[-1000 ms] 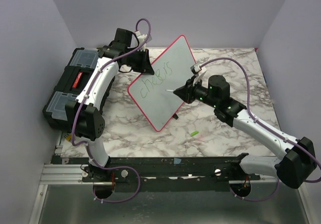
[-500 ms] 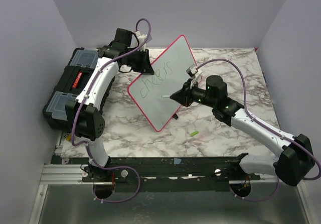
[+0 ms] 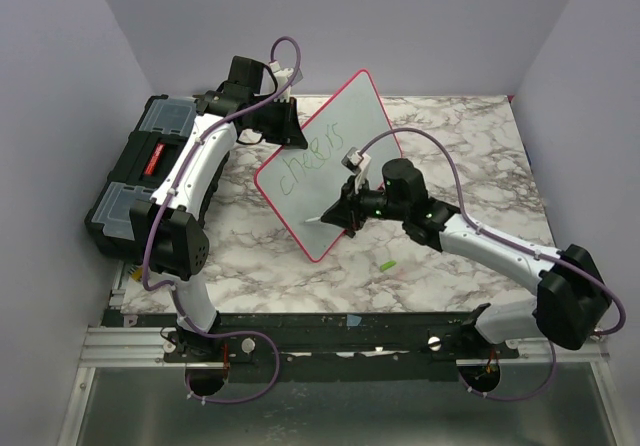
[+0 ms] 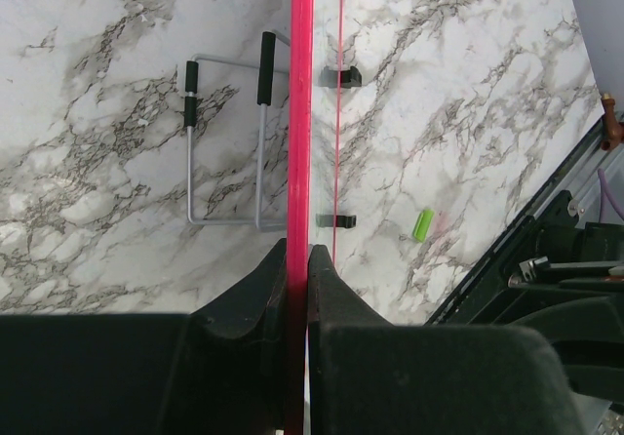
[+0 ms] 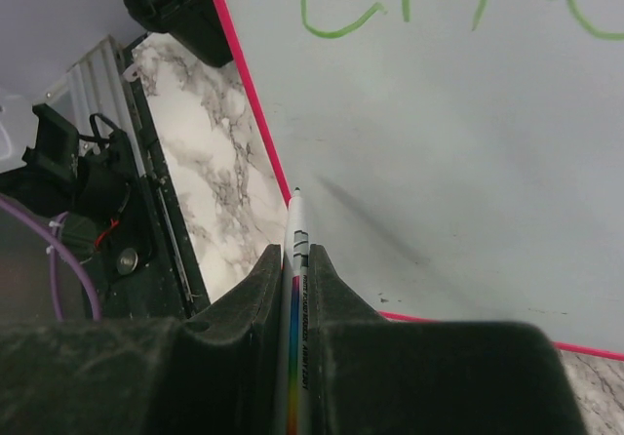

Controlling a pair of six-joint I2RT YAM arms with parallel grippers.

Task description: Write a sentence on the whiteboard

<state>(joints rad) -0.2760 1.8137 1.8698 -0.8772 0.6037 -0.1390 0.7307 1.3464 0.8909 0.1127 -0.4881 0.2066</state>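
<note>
The whiteboard [image 3: 325,161] stands tilted on the marble table, and the left wrist view sees it edge-on as a red rim [image 4: 300,113]. My left gripper [image 3: 285,126] is shut on its upper-left edge [image 4: 297,250]. The sentence [image 3: 312,163] is one green word, "cheers"; the right wrist view shows only its lower strokes [image 5: 336,25]. My right gripper [image 3: 342,206] is shut [image 5: 295,252] on a white marker [image 5: 295,289] with a rainbow stripe. The marker tip [image 5: 295,193] is at the board's lower-left part, close to the rim; I cannot tell whether it touches.
A black toolbox [image 3: 140,171] sits at the left behind the left arm. A small green cap [image 3: 385,264] lies on the table in front of the board [image 4: 422,224]. A wire stand [image 4: 224,142] lies behind the board. A metal rail [image 3: 300,336] runs along the near edge.
My right gripper has carried the marker left and down, from the board's middle below "cheers" to its lower-left part. The left gripper and the board have not moved.
</note>
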